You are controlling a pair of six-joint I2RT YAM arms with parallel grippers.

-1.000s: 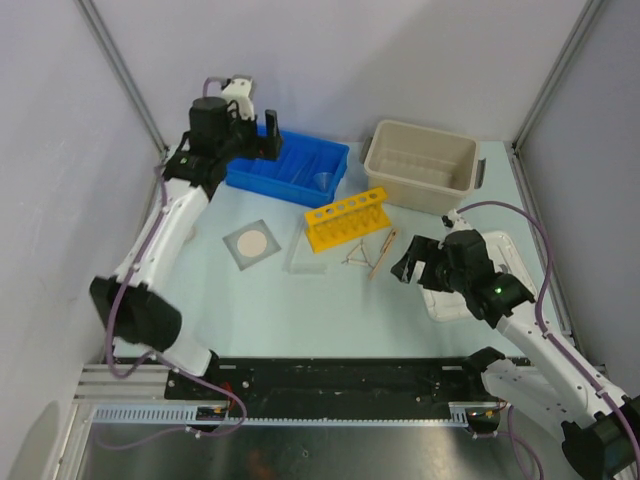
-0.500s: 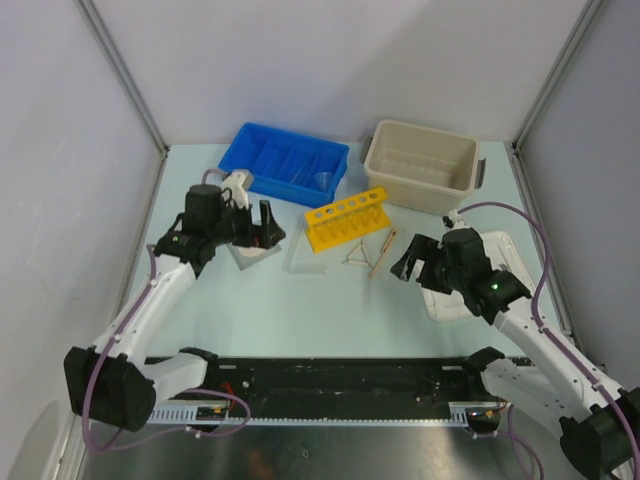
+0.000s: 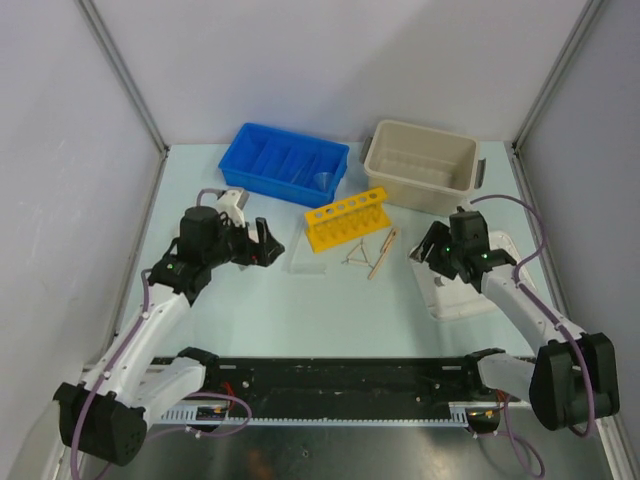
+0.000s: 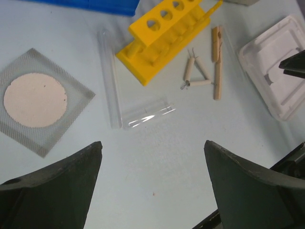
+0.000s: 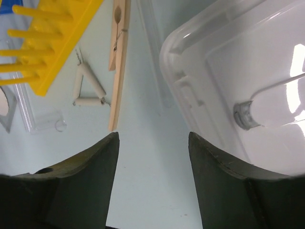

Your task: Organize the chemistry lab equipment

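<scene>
The yellow holed test-tube rack (image 3: 346, 218) lies mid-table. Just right of it are the wire triangle (image 3: 355, 256) and the wooden clamp stick (image 3: 383, 252). A clear funnel (image 3: 322, 181) sits in the blue bin. The square gauze with its white centre (image 4: 35, 100) lies under my left gripper (image 3: 262, 243), which hovers open and empty. In the left wrist view the rack (image 4: 162, 38), triangle (image 4: 196, 74) and stick (image 4: 217, 62) lie ahead. My right gripper (image 3: 428, 245) is open and empty, between the stick (image 5: 118, 62) and the white lid (image 5: 238, 86).
The blue divided bin (image 3: 285, 163) and the beige tub (image 3: 420, 165) stand at the back. The tub's white lid (image 3: 465, 280) lies at the right. A clear flat plastic piece (image 3: 308, 250) lies between the gauze and the rack.
My left arm swung from the blue bin down to hover over the gauze. My right gripper moved back toward the lid's left edge, and its jaws narrowed.
</scene>
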